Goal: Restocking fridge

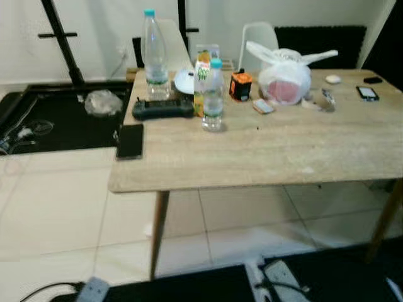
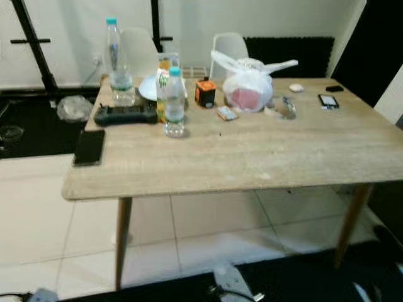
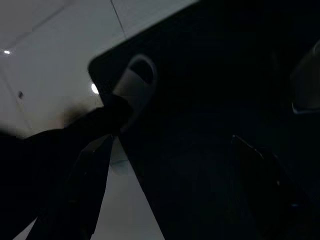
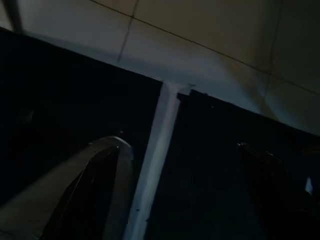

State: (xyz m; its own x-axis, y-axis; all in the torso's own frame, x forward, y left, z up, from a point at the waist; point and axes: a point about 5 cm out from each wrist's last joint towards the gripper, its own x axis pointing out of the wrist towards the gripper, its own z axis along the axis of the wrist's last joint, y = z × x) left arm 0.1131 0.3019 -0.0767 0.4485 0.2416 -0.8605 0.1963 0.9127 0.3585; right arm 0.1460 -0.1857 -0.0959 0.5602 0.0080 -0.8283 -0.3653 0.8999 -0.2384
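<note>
Left eye view: a wooden table (image 1: 271, 157) stands on pale tiles. Near its far left edge stand a tall bottle (image 1: 154, 56) with a blue cap, a juice carton (image 1: 201, 78), and, just in front of the carton, a small bottle (image 1: 213, 95). Their labels are too blurred to read. A black remote (image 1: 162, 109) lies beside them, a dark phone (image 1: 130, 140) at the left edge. Further right sit an orange box (image 1: 240, 86) and a knotted bag (image 1: 286, 78). Both arms hang over dark floor mats; the left gripper (image 3: 165, 175) and the right gripper (image 4: 180, 190) each have fingers spread apart, holding nothing.
</note>
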